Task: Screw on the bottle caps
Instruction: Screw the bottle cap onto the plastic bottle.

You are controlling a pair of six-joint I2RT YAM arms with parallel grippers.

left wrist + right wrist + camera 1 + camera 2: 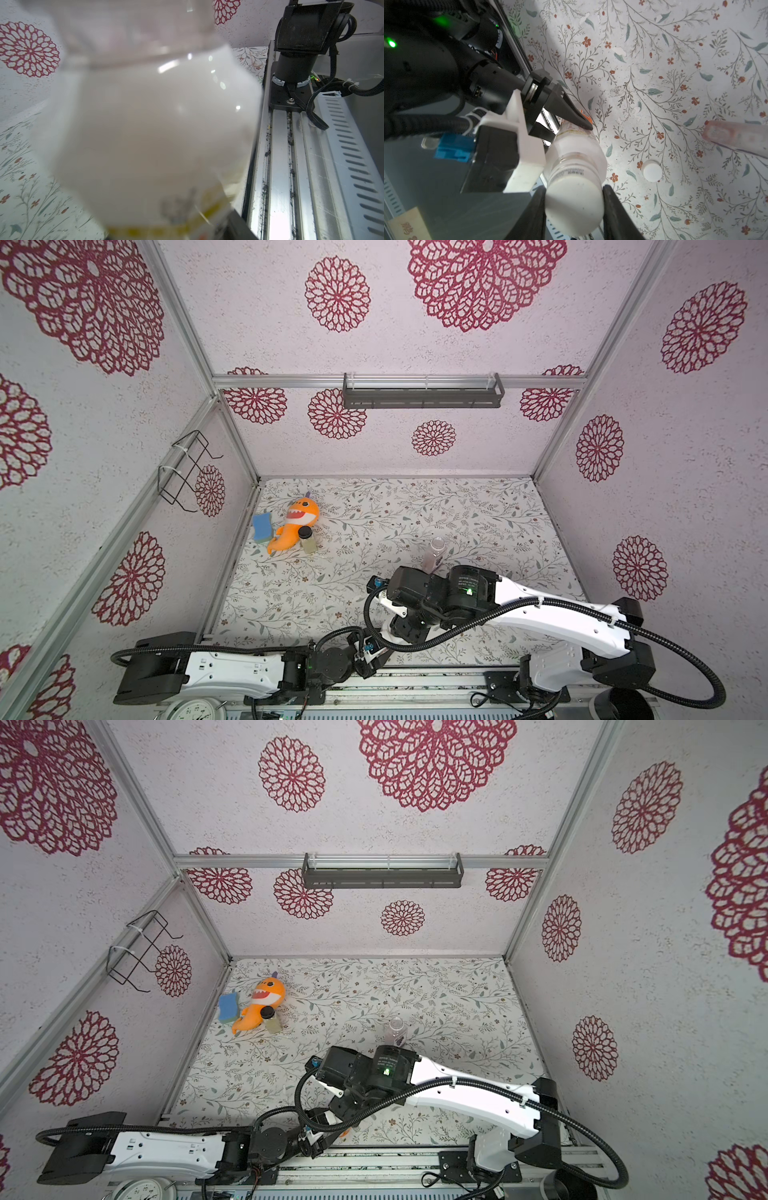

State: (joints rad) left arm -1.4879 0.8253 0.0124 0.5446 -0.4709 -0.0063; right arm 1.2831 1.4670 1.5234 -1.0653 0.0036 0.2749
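A floral tabletop (457, 510) carried two bottles. Near its front edge the left gripper (569, 129) had its jaws clamped around the body of the orange-labelled bottle (577, 149), while the grape bottle (435, 554) stood upright and open-mouthed farther back. The right gripper (574, 207) had its jaws partly closed, pressed against either side of the white cap (571, 199) on the held bottle's neck, and a second white cap (652, 171) lay flat on the tabletop, apart from both bottles.

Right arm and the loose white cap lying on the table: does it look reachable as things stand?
Probably not yet. The right arm has its jaws closed on the other cap, atop the orange-label bottle that the left arm grips. The loose cap lies near, uncovered.
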